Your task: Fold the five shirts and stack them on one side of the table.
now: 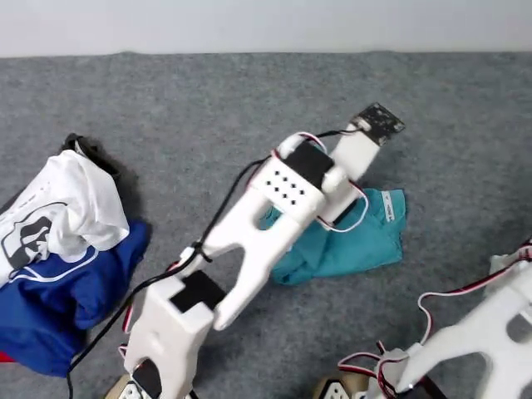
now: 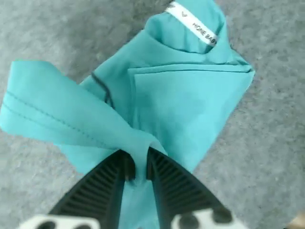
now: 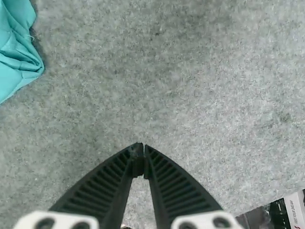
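Teal shirt (image 2: pixel 190 105) lies half folded on the grey table (image 3: pixel 190 71), one fold pinched in the left gripper (image 2: pixel 137 164) (right gripper (image 3: pixel 143 160) fingers together, holding nothing).

Grey mat, white wall, box corner at the edge.
I see a grey felt-like mat (image 1: pixel 166 108) over the whole table in the high view, fuzzy, mottled and lying flat. A white wall (image 1: pixel 249 25) runs as a strip along the top edge and meets the mat in a straight line. In the lower right corner of my right wrist view sits a white box corner (image 3: pixel 296 206) with print, and a dark item (image 3: pixel 261 220) is just beside it, too cut off to identify.
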Controlling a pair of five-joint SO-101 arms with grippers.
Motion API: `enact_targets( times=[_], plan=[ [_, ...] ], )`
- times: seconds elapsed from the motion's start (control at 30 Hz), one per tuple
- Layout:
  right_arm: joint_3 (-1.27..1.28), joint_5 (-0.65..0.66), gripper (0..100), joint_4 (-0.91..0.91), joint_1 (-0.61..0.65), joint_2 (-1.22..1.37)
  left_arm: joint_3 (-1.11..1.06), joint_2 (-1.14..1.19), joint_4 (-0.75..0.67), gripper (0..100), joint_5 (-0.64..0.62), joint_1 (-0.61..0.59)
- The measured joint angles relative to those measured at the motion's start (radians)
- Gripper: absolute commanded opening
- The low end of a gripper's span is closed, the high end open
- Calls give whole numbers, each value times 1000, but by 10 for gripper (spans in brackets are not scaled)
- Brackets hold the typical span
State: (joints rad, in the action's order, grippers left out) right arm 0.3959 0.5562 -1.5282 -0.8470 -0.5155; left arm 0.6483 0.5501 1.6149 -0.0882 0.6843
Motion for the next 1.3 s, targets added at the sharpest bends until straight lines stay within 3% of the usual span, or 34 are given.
enact_targets(
  times=[0.33, 0.53, 0.83, 0.93, 1.03, 1.13, 1.3],
  plan=[
    [0, 0, 9, 0, 0, 0, 381, 299, 29, 11, 0, 40],
    [0, 0, 9, 0, 0, 0, 603, 419, 101, 171, 0, 95],
    [0, 0, 9, 0, 0, 0, 743, 437, 115, 168, -32, 94],
    [0, 0, 9, 0, 0, 0, 758, 433, 115, 100, -34, 69],
    [0, 0, 9, -18, 48, 0, 758, 394, 118, 5, -34, 29],
    [0, -5, 9, -49, 153, 0, 758, 325, 118, 6, -25, -28],
    [0, -167, 12, -52, 370, 0, 649, 199, 120, 6, 20, -143]
  ],
)
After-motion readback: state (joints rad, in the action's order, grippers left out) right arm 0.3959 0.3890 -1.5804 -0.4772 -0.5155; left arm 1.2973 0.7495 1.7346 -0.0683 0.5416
